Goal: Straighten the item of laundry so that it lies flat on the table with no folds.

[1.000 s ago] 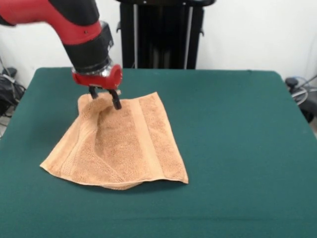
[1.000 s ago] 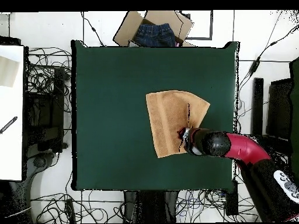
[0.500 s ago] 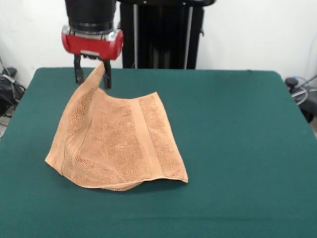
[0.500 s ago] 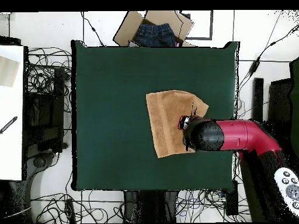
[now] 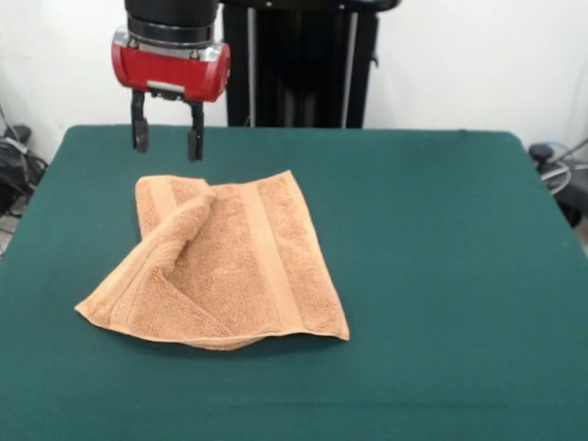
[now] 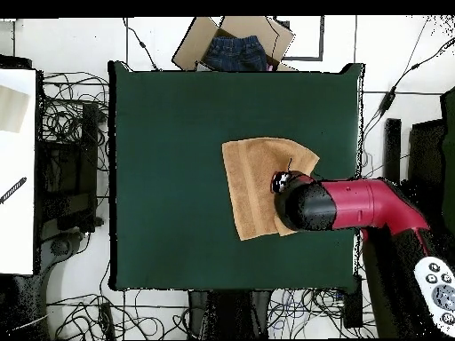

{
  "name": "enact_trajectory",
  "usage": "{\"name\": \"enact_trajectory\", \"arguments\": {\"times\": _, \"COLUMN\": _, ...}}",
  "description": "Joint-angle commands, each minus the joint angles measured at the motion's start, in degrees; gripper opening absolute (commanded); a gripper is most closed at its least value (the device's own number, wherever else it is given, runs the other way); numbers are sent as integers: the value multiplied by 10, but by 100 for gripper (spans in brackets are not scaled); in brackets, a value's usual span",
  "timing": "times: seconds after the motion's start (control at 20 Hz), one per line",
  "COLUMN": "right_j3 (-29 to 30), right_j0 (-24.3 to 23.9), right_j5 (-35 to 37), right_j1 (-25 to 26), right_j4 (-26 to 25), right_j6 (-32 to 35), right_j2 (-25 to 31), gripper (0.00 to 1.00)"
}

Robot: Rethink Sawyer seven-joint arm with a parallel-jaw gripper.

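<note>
The item of laundry, an orange-tan terry towel (image 5: 230,266) (image 6: 253,182), lies on the green table (image 5: 441,257) (image 6: 169,178) with its far-left corner folded over onto itself in the front view. A woven band runs down its right part. My gripper (image 5: 166,140) hangs open above the towel, holding nothing. In the overhead view the red arm (image 6: 355,204) covers the towel's right side and hides the fingers.
A cardboard box with blue jeans (image 6: 233,51) sits past the table's top edge in the overhead view. Cables (image 6: 75,115) lie on the floor around the table. A white surface (image 6: 16,169) stands at the left.
The gripper had lifted the towel's corner upward, then let it go. The corner has dropped back and folded over on the towel, and the gripper now hangs open above it.
</note>
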Motion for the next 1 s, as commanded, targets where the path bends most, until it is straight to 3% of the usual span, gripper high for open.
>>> {"name": "enact_trajectory", "arguments": {"times": 0.05, "right_j3": 12, "right_j0": 2, "right_j5": -40, "right_j1": 31, "right_j4": -40, "right_j6": -39, "right_j2": -4, "gripper": 100}}
{"name": "enact_trajectory", "arguments": {"times": 0.55, "right_j3": -3, "right_j0": 7, "right_j5": -33, "right_j1": 44, "right_j4": -45, "right_j6": -34, "right_j2": -6, "gripper": 100}}
{"name": "enact_trajectory", "arguments": {"times": 0.65, "right_j3": 1, "right_j0": 37, "right_j5": -28, "right_j1": 10, "right_j4": -55, "right_j6": 3, "right_j2": -32, "gripper": 100}}
{"name": "enact_trajectory", "arguments": {"times": 0.8, "right_j3": 12, "right_j0": 125, "right_j5": -5, "right_j1": -70, "right_j4": -80, "right_j6": 101, "right_j2": -95, "gripper": 100}}
{"name": "enact_trajectory", "arguments": {"times": 1.0, "right_j3": 5, "right_j0": 163, "right_j5": 8, "right_j1": -72, "right_j4": -64, "right_j6": 113, "right_j2": -122, "gripper": 100}}
